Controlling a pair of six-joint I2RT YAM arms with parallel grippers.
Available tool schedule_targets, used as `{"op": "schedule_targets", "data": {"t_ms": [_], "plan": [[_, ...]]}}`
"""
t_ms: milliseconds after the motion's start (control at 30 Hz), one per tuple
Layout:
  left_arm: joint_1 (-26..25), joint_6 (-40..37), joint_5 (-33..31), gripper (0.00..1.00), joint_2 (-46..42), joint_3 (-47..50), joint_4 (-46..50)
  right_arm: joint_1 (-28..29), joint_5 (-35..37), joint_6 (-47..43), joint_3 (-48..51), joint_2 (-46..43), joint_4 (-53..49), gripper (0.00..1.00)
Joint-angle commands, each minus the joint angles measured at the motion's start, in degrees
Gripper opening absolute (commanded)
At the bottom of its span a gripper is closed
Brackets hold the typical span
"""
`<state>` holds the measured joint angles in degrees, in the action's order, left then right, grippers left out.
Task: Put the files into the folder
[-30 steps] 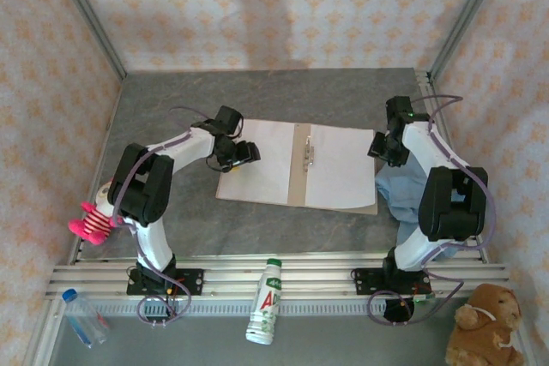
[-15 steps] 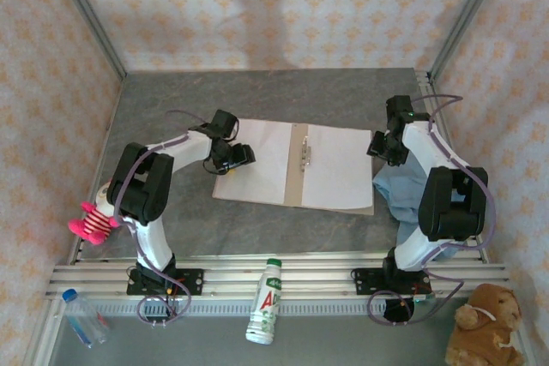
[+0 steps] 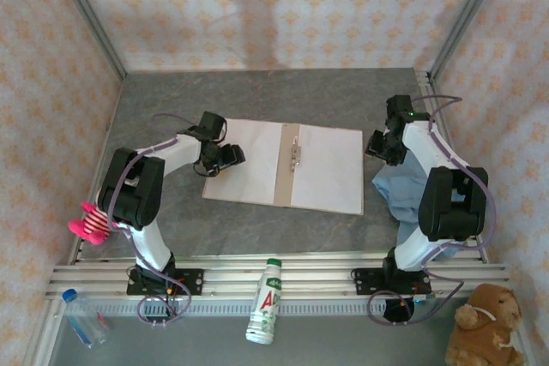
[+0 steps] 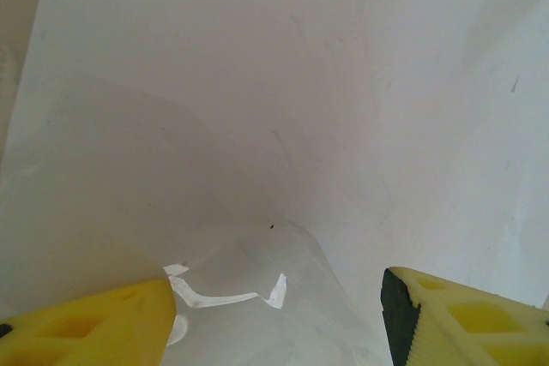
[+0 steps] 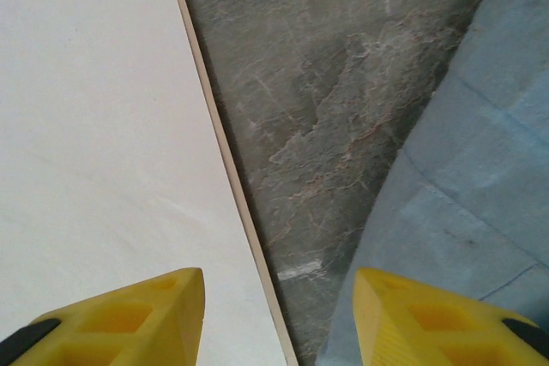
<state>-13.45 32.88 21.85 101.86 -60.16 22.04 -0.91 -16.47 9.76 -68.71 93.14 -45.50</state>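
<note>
- Your folder (image 3: 286,179) lay open and flat on the grey table (image 3: 257,100), between the two arms; its tan spine ran away from you, with the metal fastener (image 3: 296,150) at the far end
- The files (image 3: 256,160) lay as white paper on the folder's left half; you could not tell one sheet from the other there
- Your left gripper (image 3: 226,157) sat at the left edge of that white paper; in its wrist view the left gripper (image 4: 279,297) had its yellow fingers (image 4: 463,319) well apart, low over the paper, which bulged up between them; you could not tell whether they gripped it
- Your right gripper (image 3: 381,145) hung just beyond the folder's right edge; in its wrist view the right gripper (image 5: 279,315) stood parted and held nothing, with the folder's white page under the left finger, its edge and bare table between, and the blue cloth (image 5: 480,169) under the right finger
</note>
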Motion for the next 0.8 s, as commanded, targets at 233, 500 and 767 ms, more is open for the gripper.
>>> {"op": "schedule_targets", "data": {"t_ms": [233,500,767], "plan": [[0.62,-0.88,-3.9,0.67,-4.09,0.09,7.66,1.11,-12.46,3.66,1.68,-3.45,4.48,0.47],[-0.65,-4.91,-5.67,0.68,-4.43,-10.54,11.71,2.73,-16.49,5.7,3.3,-6.23,7.0,0.46],[-8.18,-9.04,-5.42,0.67,2.48,-25.25,13.42,6.07,-19.92,9.81,7.11,-9.33,13.19,0.46]]}}
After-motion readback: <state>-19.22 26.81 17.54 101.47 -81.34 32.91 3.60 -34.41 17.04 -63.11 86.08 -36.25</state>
